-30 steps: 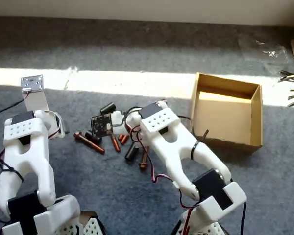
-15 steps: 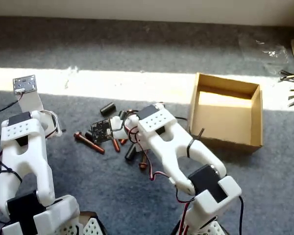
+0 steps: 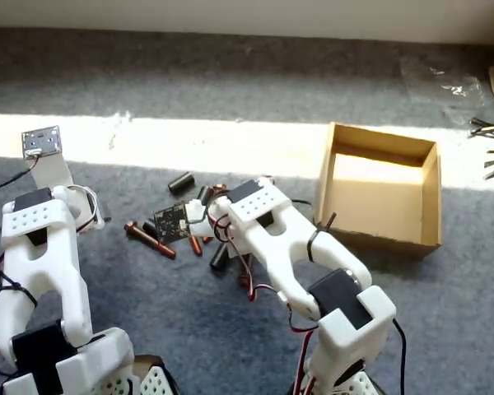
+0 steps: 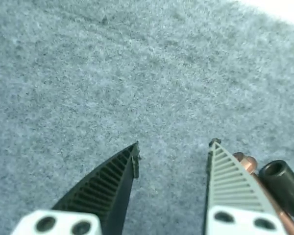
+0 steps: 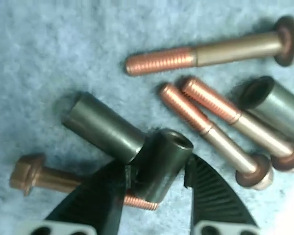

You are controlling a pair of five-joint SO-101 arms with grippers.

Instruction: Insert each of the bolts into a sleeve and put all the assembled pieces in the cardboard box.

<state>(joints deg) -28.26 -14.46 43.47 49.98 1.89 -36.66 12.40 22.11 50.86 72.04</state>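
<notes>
Several copper bolts and dark sleeves lie in a pile on the grey carpet. My right gripper (image 5: 157,171) is down in that pile, part open around a tilted dark sleeve (image 5: 162,164) whose open end faces up. A second sleeve (image 5: 103,128) leans against it, and a hex-head bolt (image 5: 29,175) runs under the fingers. Two more bolts (image 5: 210,129) lie beside them. From above, my right arm (image 3: 263,218) covers the pile's middle; a long bolt (image 3: 148,239) and a lone sleeve (image 3: 179,182) show around it. My left gripper (image 4: 174,143) hangs open over bare carpet, with a bolt head (image 4: 245,161) and a sleeve (image 4: 281,183) beside one finger. The cardboard box (image 3: 379,218) stands to the right.
My left arm (image 3: 37,239) stands at the left of the carpet. A bright sunlit strip (image 3: 189,136) crosses behind the pile. Dark rods (image 3: 490,127) and a clear plastic wrapper (image 3: 445,82) lie at the far right. Open carpet lies between the pile and the box.
My right arm has lowered its gripper into the pile. My left wrist shifted a little left and back at first, then held still.
</notes>
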